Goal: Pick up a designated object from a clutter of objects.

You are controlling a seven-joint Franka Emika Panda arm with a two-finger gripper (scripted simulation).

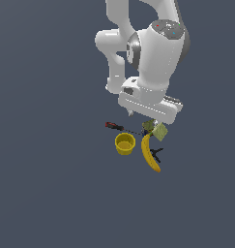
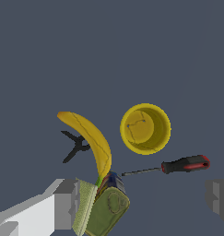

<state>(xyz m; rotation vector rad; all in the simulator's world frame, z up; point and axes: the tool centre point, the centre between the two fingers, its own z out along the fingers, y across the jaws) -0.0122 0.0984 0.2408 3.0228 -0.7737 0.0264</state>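
- The arm [image 1: 153,53] is seen folded down over the clutter in the exterior view, with the wrist bent so that the hand points steeply downward.
- The gripper [image 2: 143,196] is shown with its jaws spread wide — one finger [image 2: 62,203] at one side of the wrist view, the other [image 2: 219,198] far across at the opposite edge.
- The olive-green box [image 2: 85,205] is found standing on edge just beside the inner face of the first finger (contact cannot be confirmed); in the exterior view it appears right under the hand.
- A rectangular greenish object [image 2: 109,209] lies against the box, between the jaws.
- The banana [image 2: 92,143] and the dark clamp [image 2: 76,145] are placed beyond the fingertips, the clamp touching the banana's inner curve.
- The yellow cup [image 2: 145,129] stands upright further out — the red-handled screwdriver [image 2: 178,166] lies between it and the jaws.
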